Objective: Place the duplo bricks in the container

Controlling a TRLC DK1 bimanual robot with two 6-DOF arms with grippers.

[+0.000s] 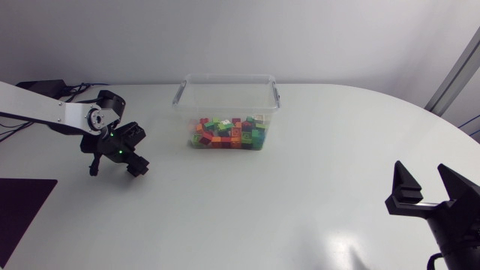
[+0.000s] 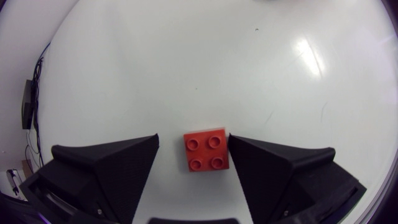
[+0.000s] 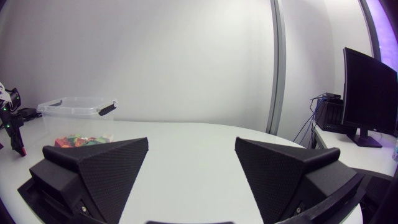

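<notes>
A red duplo brick (image 2: 206, 150) with four studs lies flat on the white table between the fingers of my left gripper (image 2: 193, 144). One finger (image 2: 261, 162) touches the brick's side and the other stands a gap away, so the gripper is open. In the head view the left gripper (image 1: 116, 168) points down at the table, left of the container, and hides the brick. The clear plastic container (image 1: 227, 84) at the back middle holds several coloured bricks (image 1: 229, 133). My right gripper (image 1: 427, 187) is open with nothing in it at the front right, far from the container (image 3: 74, 107).
A dark mat (image 1: 22, 202) lies at the table's front left corner. Cables and a dark box (image 1: 45, 87) sit at the back left edge. The container's handles (image 1: 180, 91) are folded out at its sides.
</notes>
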